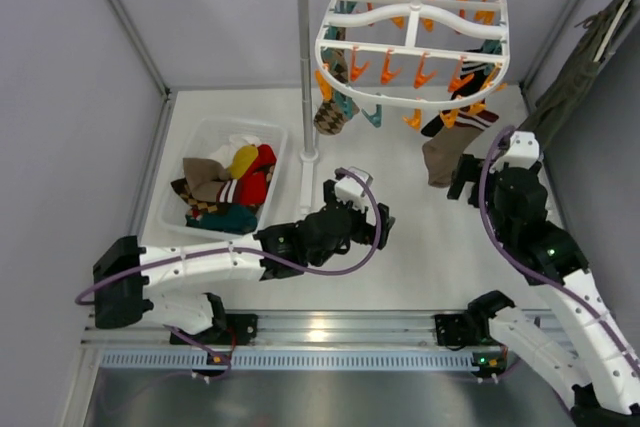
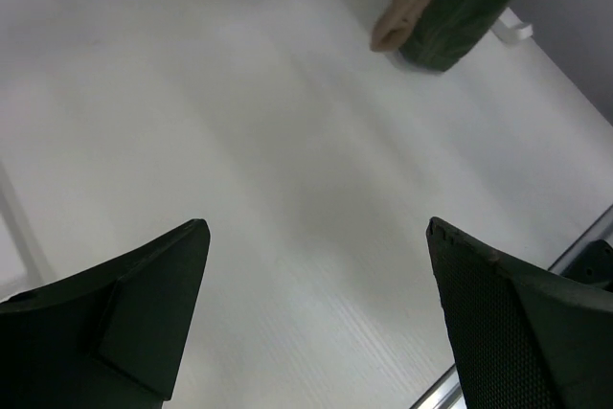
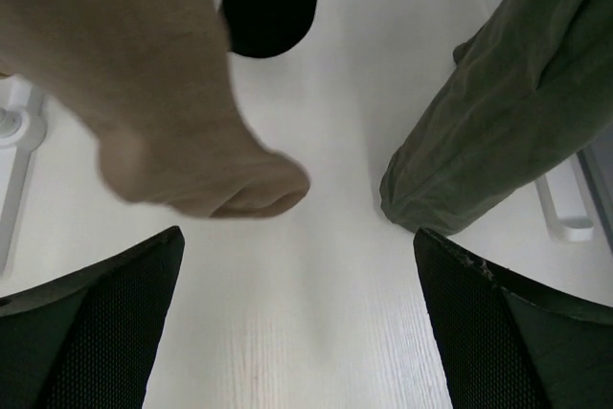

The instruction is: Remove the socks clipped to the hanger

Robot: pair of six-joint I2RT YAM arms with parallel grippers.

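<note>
Three socks (image 1: 438,159) hang clipped to hanger (image 1: 323,39): one argyle on the left, one tan and one dark on the right. Left end effector (image 2: 316,237) sits low over bench (image 1: 420,247), fingers apart, empty. Right end effector (image 3: 297,237) is beside the tan toe, fingers apart, empty.

Top view: above and behind me, looking down.
Wrist views: close over the table (image 2: 239,141), both catching the tan sock (image 3: 163,93) (overhead too).

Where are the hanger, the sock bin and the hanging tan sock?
hanger (image 1: 323,39), top view, left rim of the white frame
bin (image 1: 212,132), top view, bare far corner
tan sock (image 3: 211,189), right wrist view, toe end
</note>
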